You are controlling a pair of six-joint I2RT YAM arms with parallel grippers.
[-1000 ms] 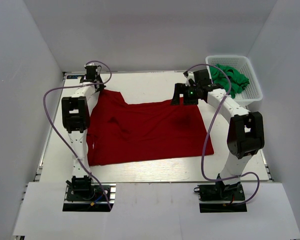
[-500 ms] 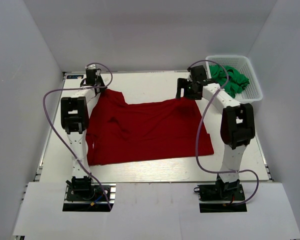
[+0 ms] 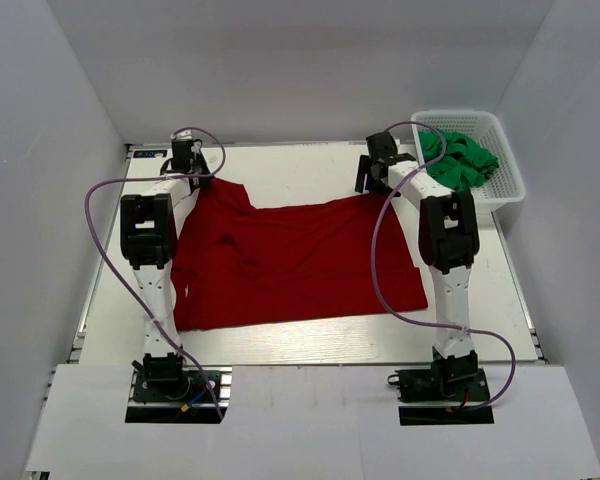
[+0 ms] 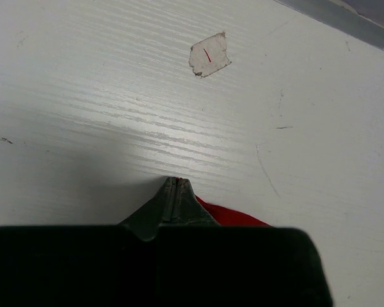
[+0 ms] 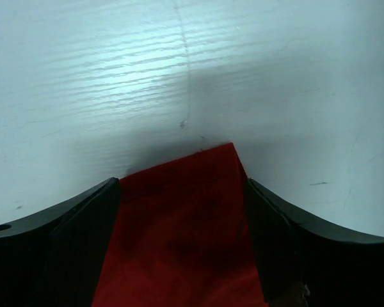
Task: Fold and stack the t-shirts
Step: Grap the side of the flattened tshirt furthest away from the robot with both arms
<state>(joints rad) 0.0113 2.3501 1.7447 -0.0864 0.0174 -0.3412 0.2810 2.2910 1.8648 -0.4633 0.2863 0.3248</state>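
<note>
Red shirt (image 3: 300, 260) lies spread flat across the middle of the white table (image 3: 300, 165), with some creases towards its left side. One sleeve reaches towards the far left corner, and the long near edge runs roughly parallel to the near table edge.

Left claw (image 4: 174, 185) is at the far left of the shirt, by the sleeve. Its fingers are pressed fully together, tips meeting in a point low over the table surface. A sliver of red cloth emerges directly beside them on the right, consistent with a pinch on the shirt edge. A small torn scrap of tape (image 4: 209, 54) bearing a short red mark is stuck to the table beyond the claw.

Right claw (image 5: 182, 211) is at the far right corner of the shirt. Its fingers are spread wide, one on either side of the cloth. The corner lies between them, ungripped and flat on the table.

Green shirts (image 3: 460, 160) sit bunched and unfolded in the white lattice basket (image 3: 510, 188) at the far right corner of the table, well apart from the red shirt.
</note>
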